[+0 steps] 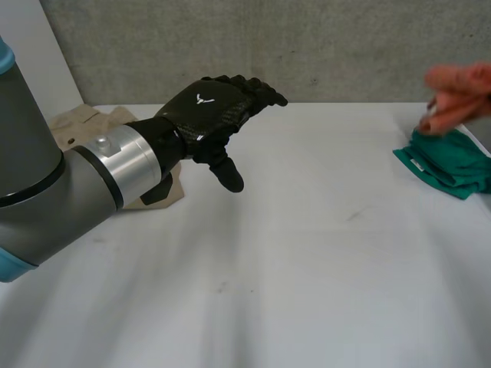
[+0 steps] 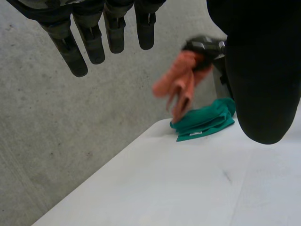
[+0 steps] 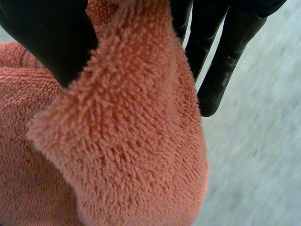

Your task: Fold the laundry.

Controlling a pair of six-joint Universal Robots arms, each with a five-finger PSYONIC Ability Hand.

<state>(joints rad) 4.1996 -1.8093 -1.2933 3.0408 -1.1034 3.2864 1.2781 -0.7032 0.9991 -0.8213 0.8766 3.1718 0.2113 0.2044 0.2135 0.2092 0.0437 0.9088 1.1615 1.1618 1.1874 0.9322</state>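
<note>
Open and empty, the left hand (image 1: 211,111) hovers — right hand (image 3: 47,37) pinches salmon towel (image 3: 131,141).

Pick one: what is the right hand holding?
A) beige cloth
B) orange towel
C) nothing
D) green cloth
B: in the right wrist view the right hand pinches the orange towel between thumb and fingers, while the green cloth lies on the table and the beige cloth sits behind the left arm.
</note>
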